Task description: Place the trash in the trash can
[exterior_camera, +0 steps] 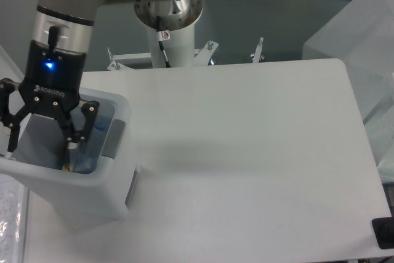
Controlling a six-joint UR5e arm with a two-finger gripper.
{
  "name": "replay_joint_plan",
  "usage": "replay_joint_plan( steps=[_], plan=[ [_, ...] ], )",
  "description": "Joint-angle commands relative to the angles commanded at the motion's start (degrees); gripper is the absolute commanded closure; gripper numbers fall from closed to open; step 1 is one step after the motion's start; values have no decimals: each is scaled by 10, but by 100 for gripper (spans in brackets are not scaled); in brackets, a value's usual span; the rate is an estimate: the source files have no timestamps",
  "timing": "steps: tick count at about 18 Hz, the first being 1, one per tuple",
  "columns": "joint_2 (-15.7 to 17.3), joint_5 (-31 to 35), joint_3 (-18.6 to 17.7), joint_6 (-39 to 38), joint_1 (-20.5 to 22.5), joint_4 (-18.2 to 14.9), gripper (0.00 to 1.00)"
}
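Arm tilted, gripper (38,146) pointing down at a slant, fingers spread wide, empty.

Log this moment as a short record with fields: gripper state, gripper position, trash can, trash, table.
gripper state: gripper open, fingers spread wide, nothing held
gripper position: over the open top of the trash can
trash can: white bin at the table's left edge, grey panel on its side
trash: a bluish clear item shows inside the bin by one finger; shape unclear
table: white table, nothing else lying on it in view
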Motion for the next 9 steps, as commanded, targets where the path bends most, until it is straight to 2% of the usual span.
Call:
replay_joint_plan(
  steps=[2, 6, 9],
  plan=[
    [-2, 3, 3, 26, 37, 0, 0],
    [-13, 5, 1, 128, 112, -2, 0],
    [-11, 49, 0, 189, 121, -4, 0]
  ],
)
